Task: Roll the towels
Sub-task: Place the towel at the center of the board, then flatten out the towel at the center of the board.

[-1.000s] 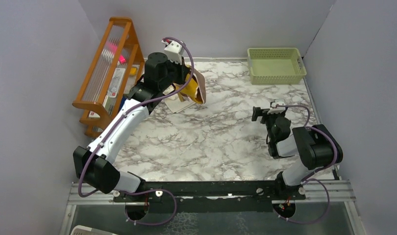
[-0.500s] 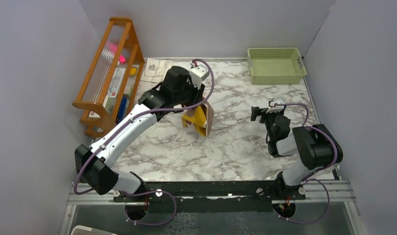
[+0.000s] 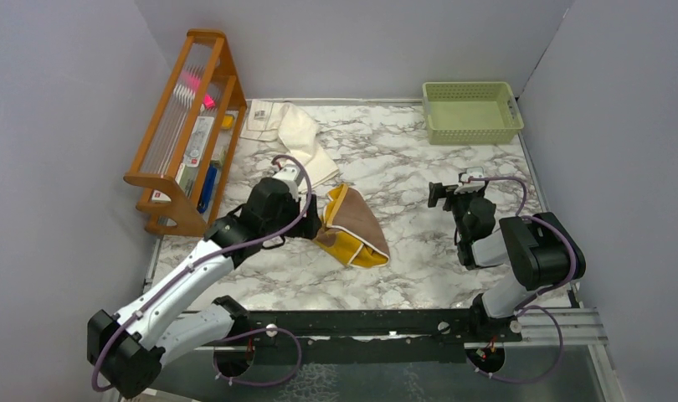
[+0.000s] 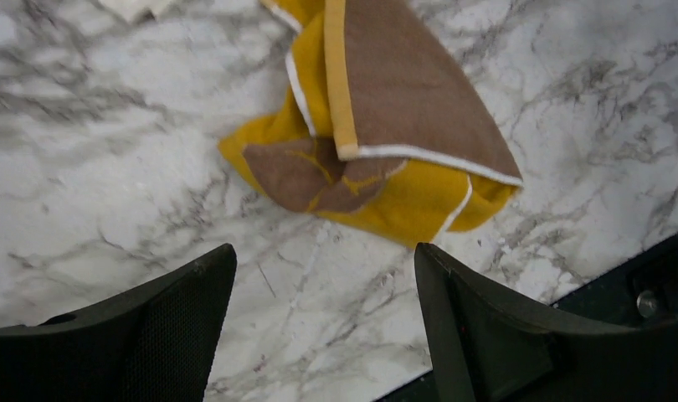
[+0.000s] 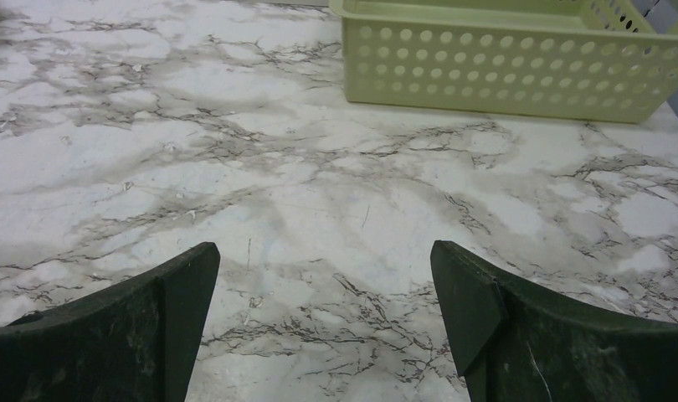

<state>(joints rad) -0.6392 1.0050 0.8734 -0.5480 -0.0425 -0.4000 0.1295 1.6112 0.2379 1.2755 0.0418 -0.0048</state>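
We see the brown towel (image 3: 352, 228) crumpled mid-table, yellow side partly up and its folds hiding the rest. It lies just beyond the left gripper (image 4: 323, 260), whose jaws are apart and hold nothing. The cream towel (image 3: 298, 138) lies at the table's (image 3: 403, 167) far edge by the rack (image 3: 185, 126), with its near end behind the left arm. The right gripper (image 5: 323, 251) also has its jaws apart, over bare table. The basket (image 5: 503, 67) is cut off in the right wrist view.
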